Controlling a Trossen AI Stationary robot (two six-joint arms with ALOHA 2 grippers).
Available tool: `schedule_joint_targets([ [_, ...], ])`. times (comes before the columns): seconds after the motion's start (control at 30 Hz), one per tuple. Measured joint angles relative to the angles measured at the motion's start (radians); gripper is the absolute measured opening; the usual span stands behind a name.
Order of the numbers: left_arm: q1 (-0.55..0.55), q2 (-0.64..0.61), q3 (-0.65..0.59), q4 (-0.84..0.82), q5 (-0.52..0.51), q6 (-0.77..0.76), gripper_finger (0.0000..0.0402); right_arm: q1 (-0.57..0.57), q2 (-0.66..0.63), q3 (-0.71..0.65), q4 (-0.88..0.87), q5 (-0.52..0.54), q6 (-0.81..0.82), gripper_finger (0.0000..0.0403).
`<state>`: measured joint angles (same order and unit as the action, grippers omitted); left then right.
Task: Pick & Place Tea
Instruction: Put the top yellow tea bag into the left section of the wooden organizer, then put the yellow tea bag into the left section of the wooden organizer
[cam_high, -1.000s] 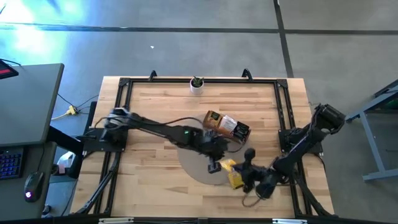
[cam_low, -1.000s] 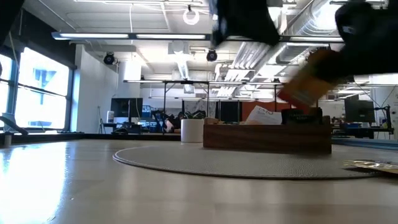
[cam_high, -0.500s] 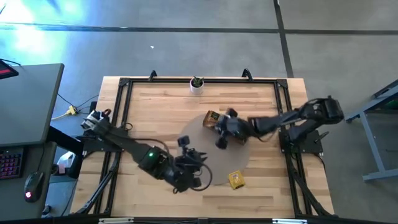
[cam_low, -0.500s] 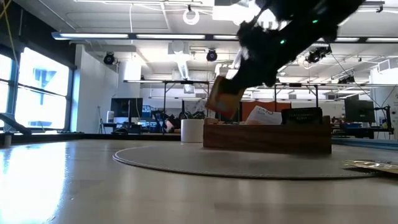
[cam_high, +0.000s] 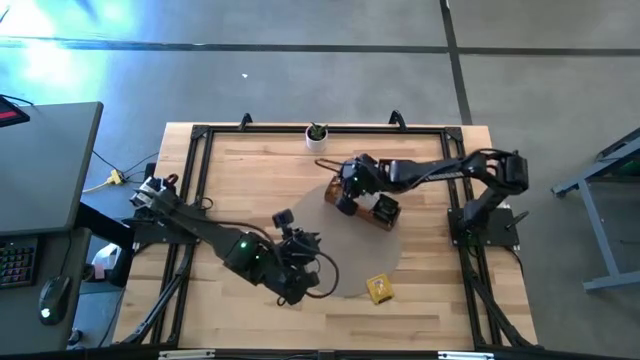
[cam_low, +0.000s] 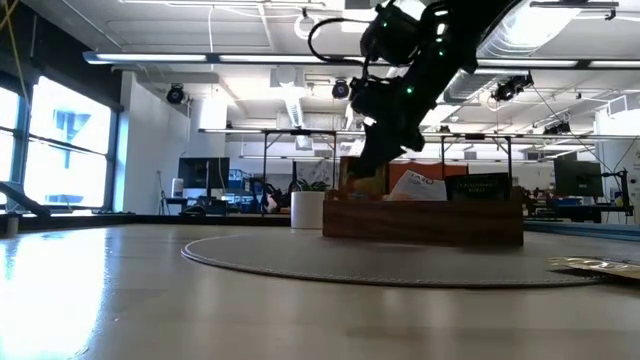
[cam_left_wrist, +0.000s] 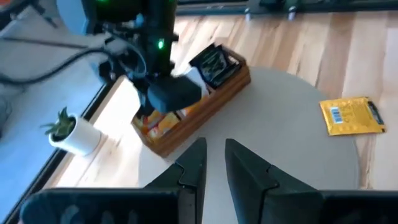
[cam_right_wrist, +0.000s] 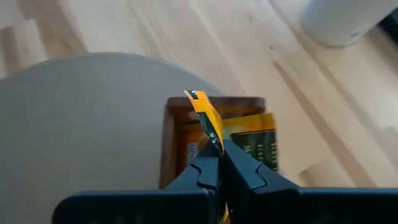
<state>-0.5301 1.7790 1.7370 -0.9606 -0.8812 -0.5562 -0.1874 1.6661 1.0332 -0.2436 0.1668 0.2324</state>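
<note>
I am seeing my right gripper (cam_right_wrist: 219, 163) hovering over one end of the wooden tray (cam_high: 366, 204), its fingers pinched together on an orange tea sachet (cam_right_wrist: 205, 119) that is standing on edge above the end compartment. In the high view that gripper (cam_high: 347, 192) is sitting over the tray end nearest the white plant pot (cam_high: 316, 137), and in the low view the arm is reaching down to the tray (cam_low: 422, 220) from above. More sachets are lying inside the tray (cam_right_wrist: 212, 149): orange and yellow ones (cam_left_wrist: 166, 122) at the end under the gripper, dark ones (cam_left_wrist: 213, 64) at the far end.

The tray is resting on the round grey mat (cam_high: 322, 232). One yellow sachet (cam_high: 378, 289) is lying flat at the mat's edge, well apart from the tray, label side up in the left wrist view (cam_left_wrist: 351, 116).

My left gripper (cam_left_wrist: 214, 169) is waiting above the mat's near side, fingers a little apart and holding nothing. From overhead I am seeing it (cam_high: 300, 285) only as a dark cluster, so I think it is clear of the mat, though I cannot be sure.
</note>
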Motion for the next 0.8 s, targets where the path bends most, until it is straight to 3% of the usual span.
schedule_joint_targets([
  [0.1, 0.0, 0.0, 0.0, -0.047, -0.006, -0.049, 0.0058, -0.027, 0.012, 0.002, 0.0, -0.065, 0.001, 0.001],
  [0.3, 0.0, 0.0, 0.0, -0.097, -0.046, -0.098, 0.0058, -0.049, 0.014, 0.001, 0.014, -0.068, -0.056, 0.0034],
  [0.67, 0.0, 0.0, 0.0, -0.097, -0.054, -0.104, 0.0058, -0.048, 0.008, 0.0, 0.0, -0.113, -0.11, 0.012],
  [0.8, 0.0, 0.0, 0.0, -0.097, -0.055, -0.104, 0.0058, -0.048, -0.039, 0.038, -0.086, -0.118, -0.111, 0.0141],
])
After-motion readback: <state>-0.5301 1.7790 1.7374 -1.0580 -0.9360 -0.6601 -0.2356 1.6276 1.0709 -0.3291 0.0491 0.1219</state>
